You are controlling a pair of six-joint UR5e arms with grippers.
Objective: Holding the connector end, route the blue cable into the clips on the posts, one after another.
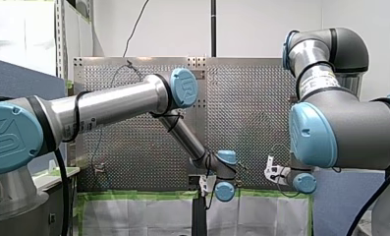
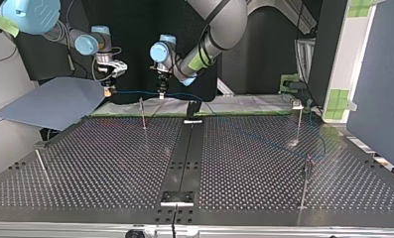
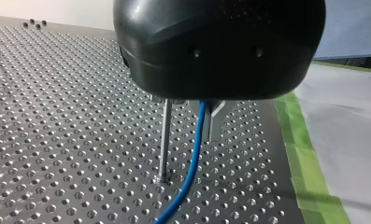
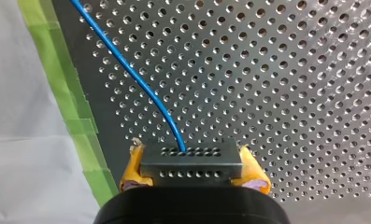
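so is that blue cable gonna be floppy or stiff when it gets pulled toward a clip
Probably floppy: the blue cable bends in a smooth curve out of the connector in the right wrist view and runs down toward the table in the left wrist view. Likely light, since it is thin. The connector looks rigid, clamped between the yellow pads of my right end effector.

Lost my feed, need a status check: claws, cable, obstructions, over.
Right claw shut on connector. Blue cable passes through left claw. Post close beside it.
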